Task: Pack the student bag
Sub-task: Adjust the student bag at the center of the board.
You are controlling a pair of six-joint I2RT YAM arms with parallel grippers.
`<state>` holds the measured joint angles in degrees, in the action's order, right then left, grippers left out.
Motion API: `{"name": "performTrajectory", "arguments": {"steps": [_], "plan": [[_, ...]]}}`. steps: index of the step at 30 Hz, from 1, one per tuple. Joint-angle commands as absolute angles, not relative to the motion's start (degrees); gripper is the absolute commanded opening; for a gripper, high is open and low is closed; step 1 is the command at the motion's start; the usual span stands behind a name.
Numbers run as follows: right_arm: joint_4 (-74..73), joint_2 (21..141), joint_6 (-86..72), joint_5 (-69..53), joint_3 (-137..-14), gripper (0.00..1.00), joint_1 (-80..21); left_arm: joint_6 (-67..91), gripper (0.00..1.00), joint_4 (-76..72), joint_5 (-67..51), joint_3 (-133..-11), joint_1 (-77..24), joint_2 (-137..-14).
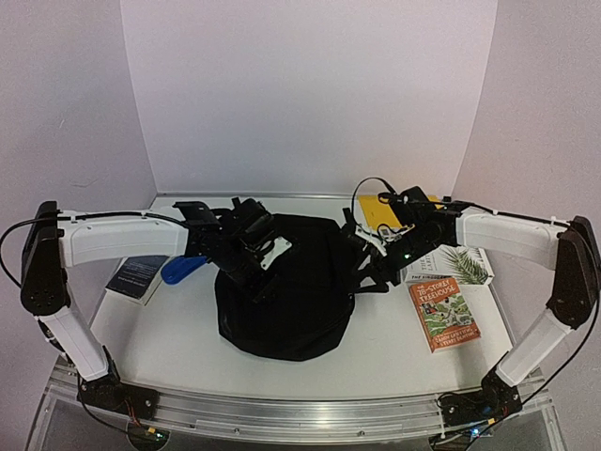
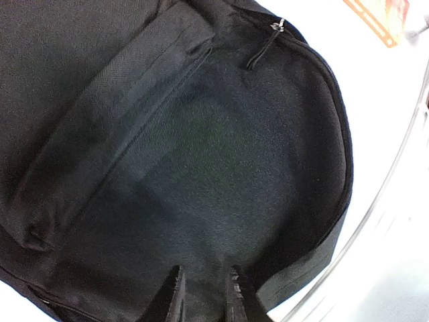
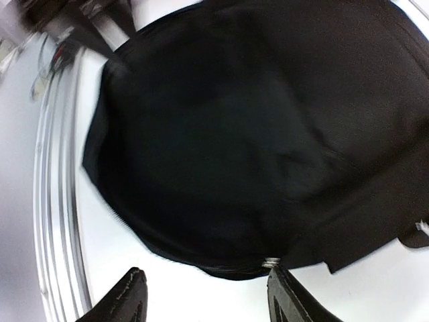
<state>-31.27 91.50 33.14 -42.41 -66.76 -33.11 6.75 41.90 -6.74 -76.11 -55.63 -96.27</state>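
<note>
The student bag, a large black backpack, lies in the middle of the table. My left gripper is over its upper left part. In the left wrist view the fingers stand close together with nothing between them. A zip with a dark pull runs along the bag's edge. My right gripper is at the bag's right side. In the right wrist view it is wide open just off the bag's edge, and a small metal zip piece is at the right fingertip.
To the right lie a colourful book, a white book with a palm leaf and a yellow item. To the left are a dark book and a blue object. A metal rail runs along the near edge.
</note>
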Motion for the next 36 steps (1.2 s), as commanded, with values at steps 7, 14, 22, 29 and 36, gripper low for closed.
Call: {"name": "performTrajectory", "arguments": {"steps": [7,14,22,29,36], "plan": [[-31.9,91.6,53.8,-38.8,-64.3,0.51,-41.3,16.1,0.46,37.0,-9.2,-70.6,-52.4,-90.7],[-31.7,95.5,56.6,-36.4,-65.2,0.47,-42.5,17.9,0.49,36.8,-8.5,-68.9,-51.7,-88.9],[-30.9,98.2,56.8,-34.3,-66.4,0.39,-43.2,17.7,0.49,37.0,-7.6,-68.8,-51.7,-88.8],[-29.4,99.2,56.3,-31.9,-66.4,0.34,-43.5,17.1,0.48,37.6,-6.9,-69.2,-51.6,-89.1],[-29.3,99.2,52.6,-31.0,-69.0,0.09,-43.5,16.9,0.47,37.5,-7.1,-69.0,-51.0,-88.8]]}}
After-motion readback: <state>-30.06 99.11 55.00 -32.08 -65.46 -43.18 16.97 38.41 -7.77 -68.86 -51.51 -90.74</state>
